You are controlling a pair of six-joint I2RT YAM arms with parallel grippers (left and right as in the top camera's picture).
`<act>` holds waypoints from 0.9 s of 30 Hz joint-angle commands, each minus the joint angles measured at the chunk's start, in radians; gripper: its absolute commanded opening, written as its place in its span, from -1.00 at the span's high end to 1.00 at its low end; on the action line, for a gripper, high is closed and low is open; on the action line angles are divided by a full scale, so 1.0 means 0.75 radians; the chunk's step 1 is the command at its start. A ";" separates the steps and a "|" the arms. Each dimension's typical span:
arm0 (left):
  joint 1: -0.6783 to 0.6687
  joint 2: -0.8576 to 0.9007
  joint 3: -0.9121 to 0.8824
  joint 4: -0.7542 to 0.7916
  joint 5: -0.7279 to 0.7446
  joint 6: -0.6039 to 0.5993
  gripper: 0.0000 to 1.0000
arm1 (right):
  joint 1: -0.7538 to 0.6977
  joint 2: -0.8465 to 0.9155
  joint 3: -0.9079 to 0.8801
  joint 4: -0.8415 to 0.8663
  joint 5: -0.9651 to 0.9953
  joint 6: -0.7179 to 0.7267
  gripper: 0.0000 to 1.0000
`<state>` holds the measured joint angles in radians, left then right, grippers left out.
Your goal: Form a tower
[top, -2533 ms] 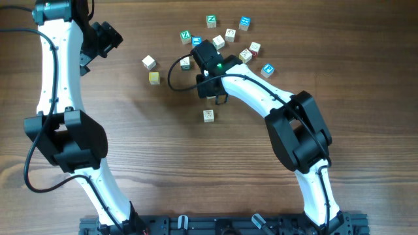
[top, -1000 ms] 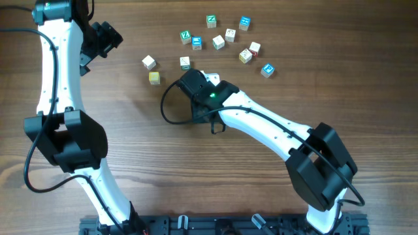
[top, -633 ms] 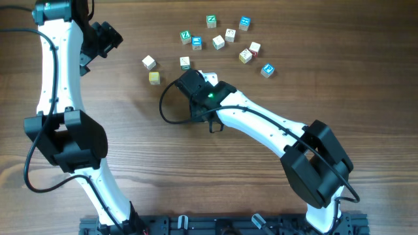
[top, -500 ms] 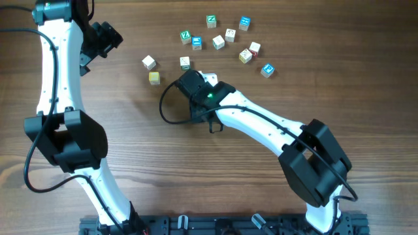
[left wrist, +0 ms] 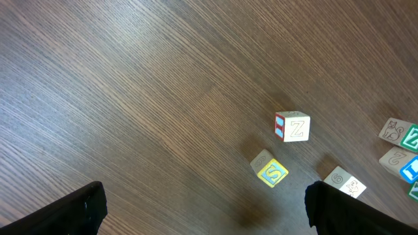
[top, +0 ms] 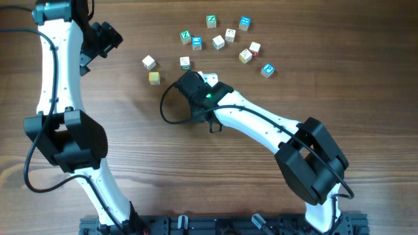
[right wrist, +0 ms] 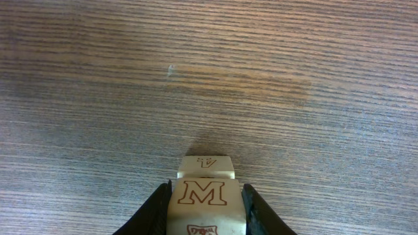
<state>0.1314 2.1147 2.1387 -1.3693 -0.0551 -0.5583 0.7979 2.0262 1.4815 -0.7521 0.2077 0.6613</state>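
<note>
Stacking under way, nothing let go yet!

Overhead: the right gripper (top: 196, 90) hangs low over the table (top: 157, 170) and hides whatever is beneath it. Loose cubes (top: 218, 42) lie just beyond it, and the left gripper (top: 104, 36) sits well off to its side. Left wrist: jaws spread wide and empty, a Z cube (left wrist: 292, 126) ahead of them. Right wrist: fingers clamped on the M cube (right wrist: 206, 194), with the A cube (right wrist: 206, 163) directly past it. That makes the tower (right wrist: 206, 176) two high by my reckoning, with many cubes left.
</note>
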 commanded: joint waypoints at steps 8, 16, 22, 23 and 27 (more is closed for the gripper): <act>0.000 -0.005 0.011 -0.001 -0.003 0.006 -1.00 | 0.002 0.019 -0.007 0.007 0.033 -0.005 0.14; 0.000 -0.005 0.011 -0.001 -0.003 0.006 -1.00 | 0.002 0.019 -0.007 0.009 0.028 -0.006 -0.40; 0.000 -0.005 0.011 -0.001 -0.003 0.006 -1.00 | 0.002 0.019 -0.007 0.008 0.028 -0.005 -0.55; 0.000 -0.005 0.011 -0.001 -0.003 0.006 -1.00 | 0.002 0.019 -0.007 0.007 0.024 -0.005 -0.54; 0.000 -0.005 0.011 -0.001 -0.003 0.006 -1.00 | 0.002 0.019 -0.007 0.005 -0.061 -0.003 -0.35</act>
<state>0.1314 2.1147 2.1387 -1.3693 -0.0551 -0.5583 0.7979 2.0262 1.4815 -0.7498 0.2005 0.6544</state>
